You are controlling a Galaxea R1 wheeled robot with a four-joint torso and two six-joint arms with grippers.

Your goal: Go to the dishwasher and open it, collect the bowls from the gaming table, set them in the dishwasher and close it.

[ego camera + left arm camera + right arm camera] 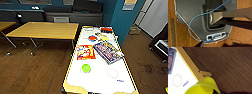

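Yellow bowl (204, 87) cut off beside gaming table (190, 65) rim, green bowl (85, 68) on top, jaws' state unclear

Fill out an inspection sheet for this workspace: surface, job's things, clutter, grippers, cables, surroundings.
Surface: gaming table with white top and yellowish rim, standing on a wooden floor.
Job's things: green bowl on the near part of the table; yellow bowl close to the right wrist camera, beside the table's edge; red bowl and another yellow item farther along.
Clutter: board-game boxes, one red and white, one blue; a red box at the far end.
Grippers: fingers cannot be made out.
Cables: blue cable and white cable across the robot's grey body.
Surroundings: yellow wooden table, teal wall.
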